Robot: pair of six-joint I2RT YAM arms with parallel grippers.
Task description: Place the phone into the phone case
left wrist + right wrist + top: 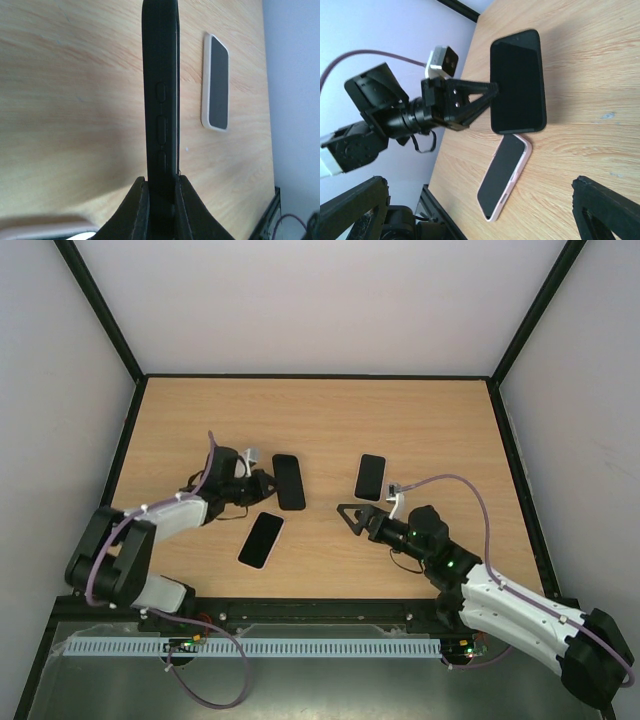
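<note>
My left gripper is shut on the short end of a black phone case and holds it above the table. In the left wrist view the case runs edge-on between the fingers, showing its button covers. From the right wrist the case shows a dark glossy face; I cannot tell whether a phone sits in it. A black phone lies flat right of centre. My right gripper hovers just in front of it, open and holding nothing, its fingers spread wide.
A phone in a pale pink case lies screen-up in front of the held case, also seen from the left wrist and right wrist. Black frame rails border the wooden table, with white walls behind.
</note>
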